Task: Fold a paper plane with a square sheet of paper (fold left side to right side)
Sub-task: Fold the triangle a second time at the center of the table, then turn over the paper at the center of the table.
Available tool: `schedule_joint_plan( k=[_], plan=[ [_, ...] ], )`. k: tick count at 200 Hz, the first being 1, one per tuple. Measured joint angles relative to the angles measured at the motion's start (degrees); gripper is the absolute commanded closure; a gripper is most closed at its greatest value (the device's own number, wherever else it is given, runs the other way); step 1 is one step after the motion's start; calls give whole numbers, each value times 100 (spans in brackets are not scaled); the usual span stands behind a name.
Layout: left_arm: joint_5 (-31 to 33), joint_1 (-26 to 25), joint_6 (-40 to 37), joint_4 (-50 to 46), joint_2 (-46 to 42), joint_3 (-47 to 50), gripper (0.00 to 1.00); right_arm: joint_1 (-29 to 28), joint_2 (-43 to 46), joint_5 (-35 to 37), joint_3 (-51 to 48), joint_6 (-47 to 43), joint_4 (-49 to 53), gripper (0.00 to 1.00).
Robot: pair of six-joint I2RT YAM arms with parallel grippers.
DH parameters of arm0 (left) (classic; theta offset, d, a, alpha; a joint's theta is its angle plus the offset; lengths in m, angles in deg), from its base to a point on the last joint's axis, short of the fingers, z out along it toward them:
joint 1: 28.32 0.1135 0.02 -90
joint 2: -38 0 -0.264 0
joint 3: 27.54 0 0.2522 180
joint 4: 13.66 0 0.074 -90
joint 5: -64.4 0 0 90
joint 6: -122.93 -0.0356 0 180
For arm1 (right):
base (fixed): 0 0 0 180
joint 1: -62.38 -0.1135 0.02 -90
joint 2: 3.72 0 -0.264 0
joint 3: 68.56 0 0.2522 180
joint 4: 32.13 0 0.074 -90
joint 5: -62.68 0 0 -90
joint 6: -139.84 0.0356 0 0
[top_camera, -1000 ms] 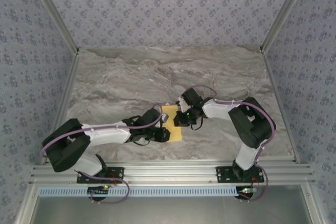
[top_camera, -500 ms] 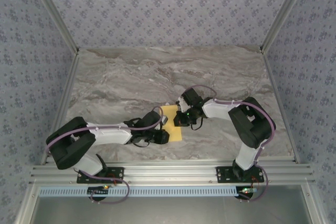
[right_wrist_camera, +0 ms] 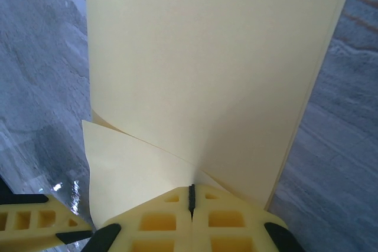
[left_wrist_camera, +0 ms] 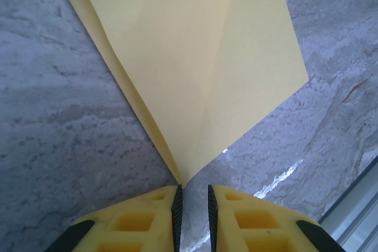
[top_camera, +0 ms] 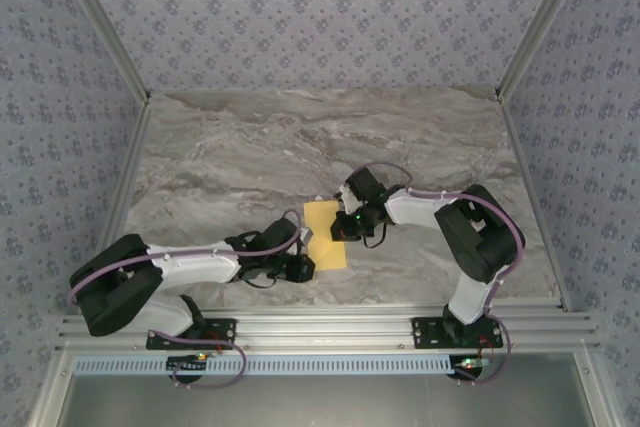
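The square sheet of paper is mustard yellow and lies folded in half as a narrow rectangle on the marble table, between the two arms. My right gripper is at its right edge, shut on the paper. The top layer rises into the closed jaws, and a lower layer shows at the left. My left gripper sits at the sheet's near-left corner. Its jaws are slightly open with only table between them. The paper's corner ends just at the left fingertip.
The grey marble table stretches out behind and to both sides of the paper. An aluminium rail runs along the near edge, close to the left gripper. Patterned walls close in the sides and back.
My left arm has drawn back toward the near-left, so its gripper has slid off the sheet to its near corner. The right gripper and the paper have stayed where they were.
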Motion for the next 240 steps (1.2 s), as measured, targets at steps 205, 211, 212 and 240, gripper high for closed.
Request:
schedule_joint_plan(
  k=[205,211,212,240],
  plan=[
    [-605,1130,22,1029,603,-529,81,103,2221,365,-1491,46,-691,38],
    [-595,1130,33,1023,612,-533,84,103,2203,330,-1491,66,-723,38],
    [-597,1130,26,1023,612,-533,84,103,2197,319,-1491,70,-730,38],
    [-439,1130,-44,951,595,-533,91,103,1971,133,-1491,203,-922,38]
  ],
)
